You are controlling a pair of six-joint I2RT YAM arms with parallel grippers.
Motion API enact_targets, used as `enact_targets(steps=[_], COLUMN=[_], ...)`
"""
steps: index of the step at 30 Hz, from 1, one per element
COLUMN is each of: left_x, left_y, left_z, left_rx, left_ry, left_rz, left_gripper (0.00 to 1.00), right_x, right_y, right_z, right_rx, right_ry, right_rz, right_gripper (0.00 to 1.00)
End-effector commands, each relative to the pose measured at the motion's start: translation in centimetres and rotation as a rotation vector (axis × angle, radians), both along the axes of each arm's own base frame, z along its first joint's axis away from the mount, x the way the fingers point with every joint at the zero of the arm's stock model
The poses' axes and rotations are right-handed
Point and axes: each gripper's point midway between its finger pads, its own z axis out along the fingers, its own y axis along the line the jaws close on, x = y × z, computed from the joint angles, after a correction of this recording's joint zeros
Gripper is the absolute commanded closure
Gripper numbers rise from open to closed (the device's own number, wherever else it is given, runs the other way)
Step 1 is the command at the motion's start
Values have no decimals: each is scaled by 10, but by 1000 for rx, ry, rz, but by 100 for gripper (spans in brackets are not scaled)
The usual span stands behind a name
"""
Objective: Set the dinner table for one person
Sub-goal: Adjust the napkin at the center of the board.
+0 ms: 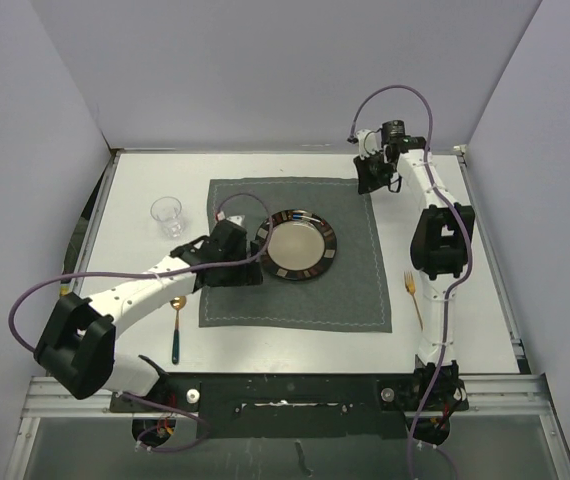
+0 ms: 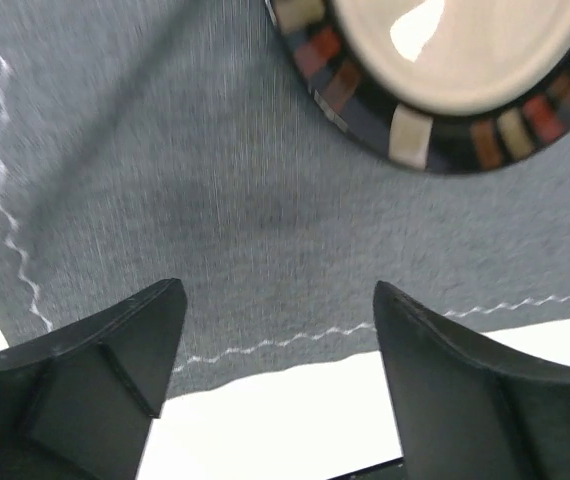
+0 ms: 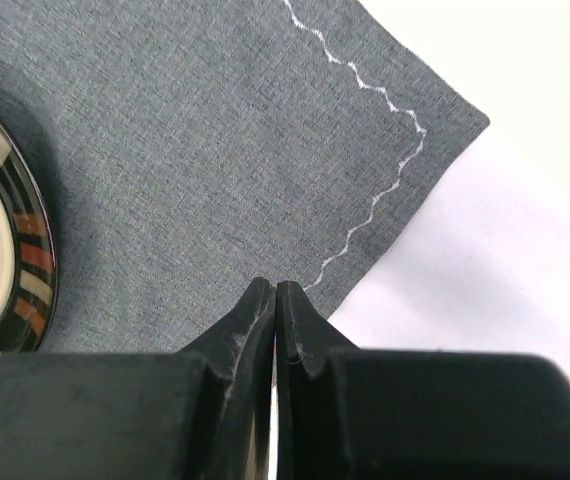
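Top external: left pincer [image 2: 277, 295] released above placemat [image 1: 350, 290]; right pincer [image 3: 276, 290] clenched empty over far corner.

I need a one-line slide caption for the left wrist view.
Open left claw over the grey placemat, beside the striped-rim plate.

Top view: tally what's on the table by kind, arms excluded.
placemat: 1
plate: 1
glass: 1
spoon: 1
fork: 1
Total: 5
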Motion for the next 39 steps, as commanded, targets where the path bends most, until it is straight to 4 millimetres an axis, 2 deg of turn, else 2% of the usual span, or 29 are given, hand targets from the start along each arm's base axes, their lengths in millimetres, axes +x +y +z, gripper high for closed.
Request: enact_targets(steps=[1, 5, 7, 13, 19, 31, 39], left_x=[-2, -9, -11, -20, -26, -23, -15], left_y=[-12, -17, -21, -20, -28, -35, -47], left_z=[15, -1, -6, -23, -40, -47, -54], left_rx=[-69, -53, -41, 24, 7, 22, 17], left_ry=[-84, -40, -23, 40, 102, 113, 120], left_rz=[72, 81, 81, 110, 122, 110, 85], left_gripper=[32, 56, 61, 62, 63, 63, 63], right_x=[9, 8, 4, 11, 26, 30, 27], right_y=[12, 8, 5, 0, -4, -10, -19], right_z=[29, 24, 13, 2, -14, -47, -54], right_rx=[29, 11, -5, -35, -59, -69, -89], right_ry=[-74, -90, -74, -98, -111, -93, -79], right_rz=[22, 37, 41, 44, 43, 38, 31], right_gripper=[100, 100, 100, 100, 100, 100, 100])
